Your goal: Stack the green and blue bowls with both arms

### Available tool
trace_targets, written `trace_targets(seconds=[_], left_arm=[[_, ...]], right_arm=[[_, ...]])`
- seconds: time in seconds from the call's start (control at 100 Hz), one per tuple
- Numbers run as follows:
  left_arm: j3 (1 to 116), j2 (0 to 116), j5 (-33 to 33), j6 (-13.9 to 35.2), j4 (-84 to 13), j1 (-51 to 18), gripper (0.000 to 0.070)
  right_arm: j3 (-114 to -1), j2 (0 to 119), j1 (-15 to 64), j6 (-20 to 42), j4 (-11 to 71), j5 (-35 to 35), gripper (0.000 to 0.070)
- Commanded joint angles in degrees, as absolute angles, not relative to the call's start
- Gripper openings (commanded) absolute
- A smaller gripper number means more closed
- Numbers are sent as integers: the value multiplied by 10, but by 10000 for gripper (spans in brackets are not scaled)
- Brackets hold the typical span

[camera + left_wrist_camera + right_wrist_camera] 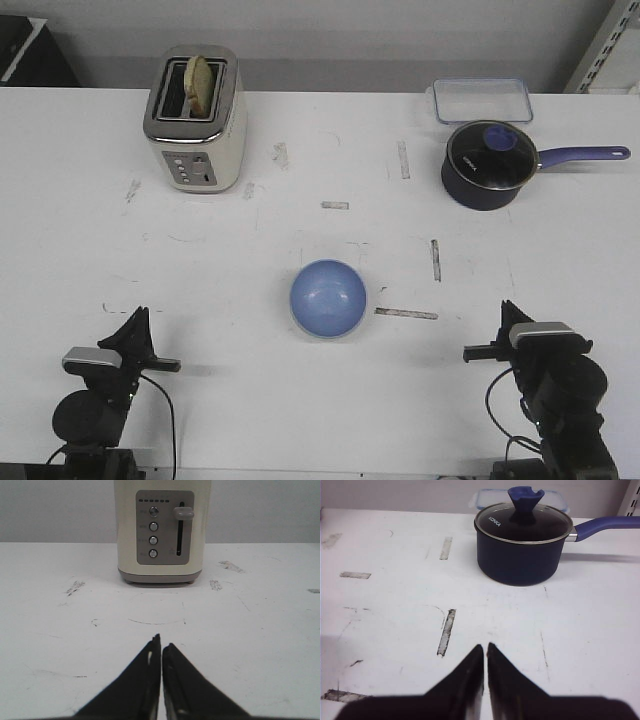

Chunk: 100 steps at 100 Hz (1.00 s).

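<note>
The periwinkle blue bowl (328, 297) sits upright in the middle of the white table. A thin pale rim shows along its near edge; I cannot tell whether that is the green bowl under it. No separate green bowl shows in any view. My left gripper (140, 314) rests shut and empty at the near left, well apart from the bowl. In the left wrist view it (161, 641) points at the toaster. My right gripper (506, 306) rests shut and empty at the near right. In the right wrist view it (485, 646) points toward the saucepan.
A cream toaster (194, 122) with a slice of bread in it stands at the far left, also in the left wrist view (160, 530). A dark navy saucepan (486, 165) with a glass lid and a clear container (480, 98) are at the far right.
</note>
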<state>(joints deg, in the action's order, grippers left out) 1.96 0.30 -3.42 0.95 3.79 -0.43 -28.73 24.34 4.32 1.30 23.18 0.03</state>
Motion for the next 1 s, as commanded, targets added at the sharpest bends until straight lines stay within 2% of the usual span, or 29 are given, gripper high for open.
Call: trace_targets(seconds=[0.0,0.43,0.53,0.79,0.99], left_arm=[[8,2,-37,7,45,-4,2],[8,2,-37,7,45,-4,2],[8,2,-37,7,45,-4,2],[8,2,-37,7,45,-4,2],[8,2,-37,7,45,-4,2]], right_arm=[[-291,243,43,15,223,1,7],[-291,233,41,14,223,0,7],[-280,227,34,-12,190,0,7],[-138,147,-13,-11,64,10,7],[-48,60,-34,6,56,9,7]])
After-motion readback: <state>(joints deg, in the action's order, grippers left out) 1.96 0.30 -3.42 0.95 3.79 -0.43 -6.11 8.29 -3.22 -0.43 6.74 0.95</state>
